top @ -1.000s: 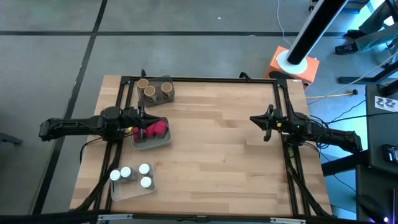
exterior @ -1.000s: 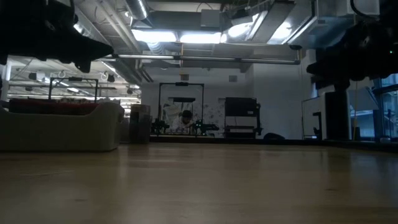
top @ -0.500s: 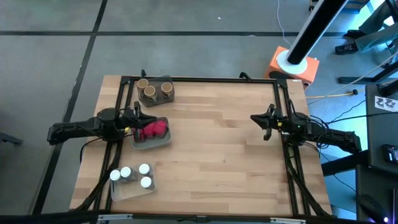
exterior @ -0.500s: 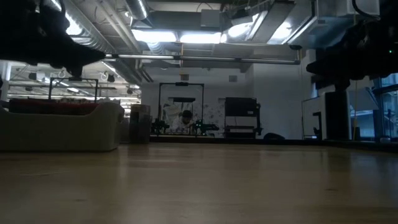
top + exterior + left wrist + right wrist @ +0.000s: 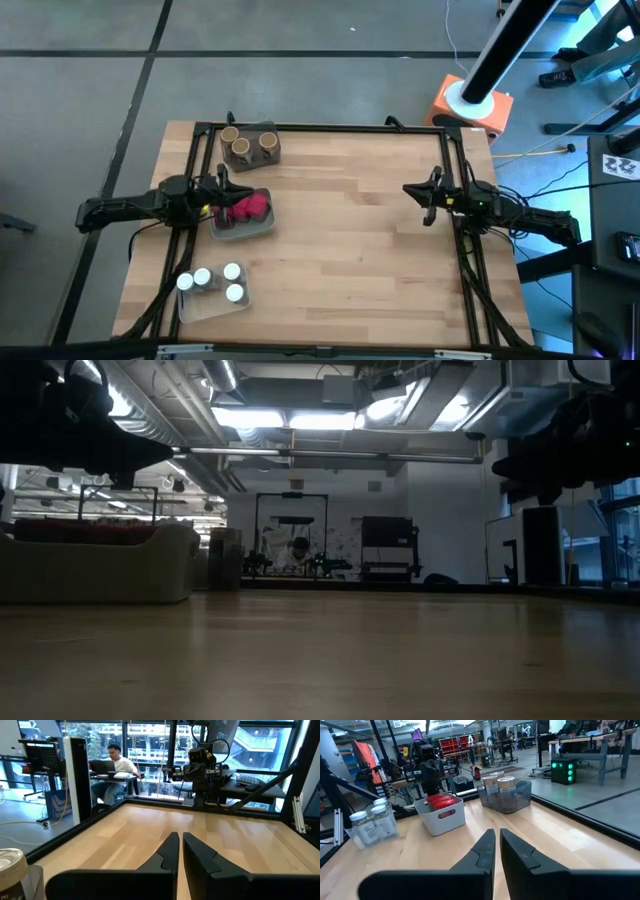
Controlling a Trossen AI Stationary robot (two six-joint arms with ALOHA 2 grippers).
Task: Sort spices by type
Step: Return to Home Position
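Note:
Three tan-topped round jars (image 5: pixel 248 143) stand in a grey tray at the far left. Pink-red packets (image 5: pixel 250 207) lie in a second grey tray (image 5: pixel 262 228), and several clear white-capped jars (image 5: pixel 213 282) stand on a clear tray near the front left. My left gripper (image 5: pixel 222 189) hangs shut and level above the packets' tray, with nothing in it (image 5: pixel 180 845). My right gripper (image 5: pixel 421 196) hangs shut at the table's right side, also with nothing in it (image 5: pixel 496 842). The right wrist view shows the packets (image 5: pixel 440 800), tan-topped jars (image 5: pixel 499 784) and white-capped jars (image 5: pixel 370 817).
A black frame (image 5: pixel 330 127) runs along the table's far, left and right edges. Bare wood (image 5: pixel 350 250) fills the middle and near right of the table. A person (image 5: pixel 116 765) sits at a desk in the room beyond. An orange base (image 5: pixel 472 105) stands off the far right corner.
My left gripper has barely moved above the packets' tray and stays shut. The packets still lie in the tray.

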